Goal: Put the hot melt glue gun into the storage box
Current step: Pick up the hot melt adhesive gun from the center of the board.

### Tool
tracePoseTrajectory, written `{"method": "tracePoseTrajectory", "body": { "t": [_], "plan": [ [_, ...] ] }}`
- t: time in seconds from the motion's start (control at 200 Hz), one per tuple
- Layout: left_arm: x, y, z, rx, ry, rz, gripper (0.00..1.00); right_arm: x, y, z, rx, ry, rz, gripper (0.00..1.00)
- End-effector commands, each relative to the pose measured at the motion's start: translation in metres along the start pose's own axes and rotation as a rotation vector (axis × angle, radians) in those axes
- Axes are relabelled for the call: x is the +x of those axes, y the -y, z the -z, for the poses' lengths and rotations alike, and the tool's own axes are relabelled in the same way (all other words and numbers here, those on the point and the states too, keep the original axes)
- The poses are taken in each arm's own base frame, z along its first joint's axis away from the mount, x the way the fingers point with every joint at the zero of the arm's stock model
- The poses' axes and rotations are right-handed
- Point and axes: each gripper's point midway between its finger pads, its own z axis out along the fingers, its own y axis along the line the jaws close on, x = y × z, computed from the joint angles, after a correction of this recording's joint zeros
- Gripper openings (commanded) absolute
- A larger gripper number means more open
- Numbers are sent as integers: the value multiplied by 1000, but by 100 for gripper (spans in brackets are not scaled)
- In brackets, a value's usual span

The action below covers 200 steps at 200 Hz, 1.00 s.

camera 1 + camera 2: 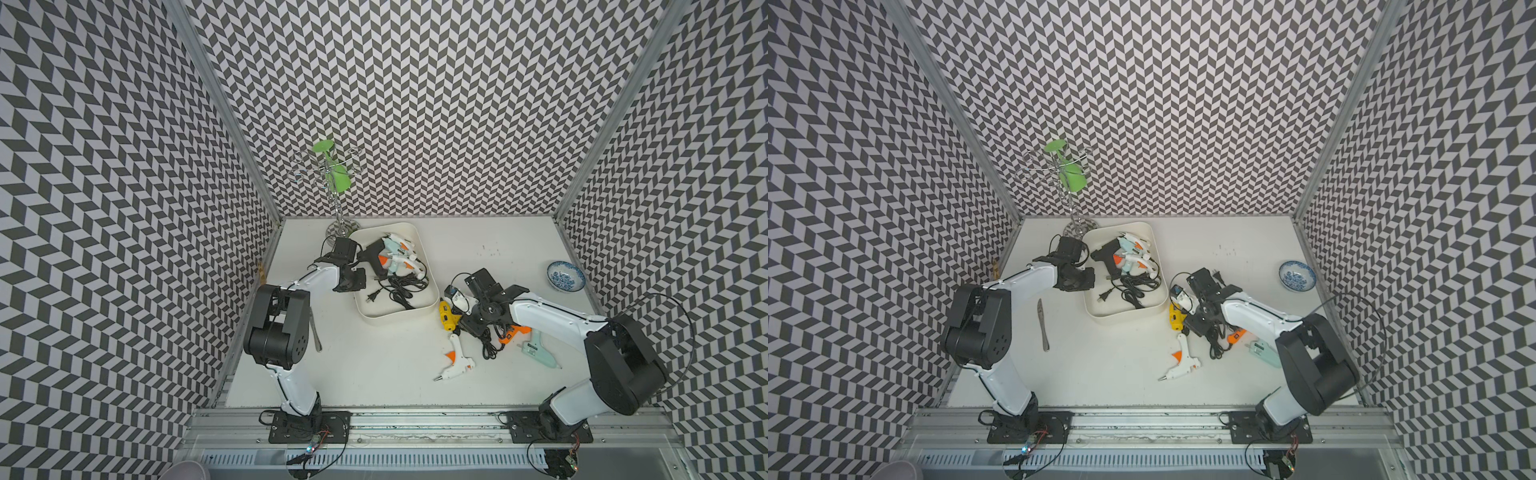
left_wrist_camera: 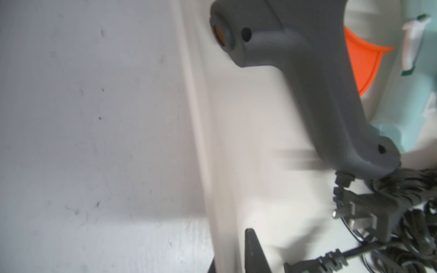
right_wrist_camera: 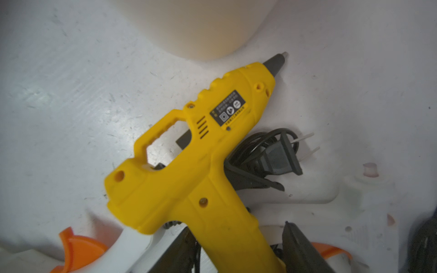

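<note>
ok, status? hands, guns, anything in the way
Left hand nearly shut, closing on storage box wall. Right hand open astride yellow glue gun handle. Plug and cord lie against it.

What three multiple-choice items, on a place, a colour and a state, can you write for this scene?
1. Where does the yellow glue gun lie? A in the storage box; B on the table beside it; C on the floor.
2. The dark glue gun's trigger is: A green; B orange; C blue.
3. The storage box is: A empty; B overturned; C holding several glue guns.
Key: B, it rests outside the box; B, orange shows in the left wrist view; C, guns and cords lie inside.
</note>
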Motion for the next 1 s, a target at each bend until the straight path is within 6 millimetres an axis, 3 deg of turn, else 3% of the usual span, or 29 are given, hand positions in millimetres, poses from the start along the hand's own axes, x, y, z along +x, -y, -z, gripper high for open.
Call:
{"method": "tracePoseTrajectory", "body": {
  "t": [0.0,0.225,0.446,0.626,0.786,0.996],
  "plan": [
    [-6,-5,1,-40,18,-77,9,-6,-8,-4,-16,15,0,53],
    [-13,-2,8,-58,68,-149,5,-15,-29,4,-53,48,26,35],
    [-14,-2,9,-67,60,-121,8,-27,-26,20,-19,101,23,24],
    [-23,1,21,-52,102,-69,13,-56,-6,63,96,252,11,15],
    [-25,10,29,2,124,-40,16,-80,4,107,154,385,-15,15],
    [-11,29,21,75,86,-24,18,-99,12,136,189,471,-63,14]
  ]
}}
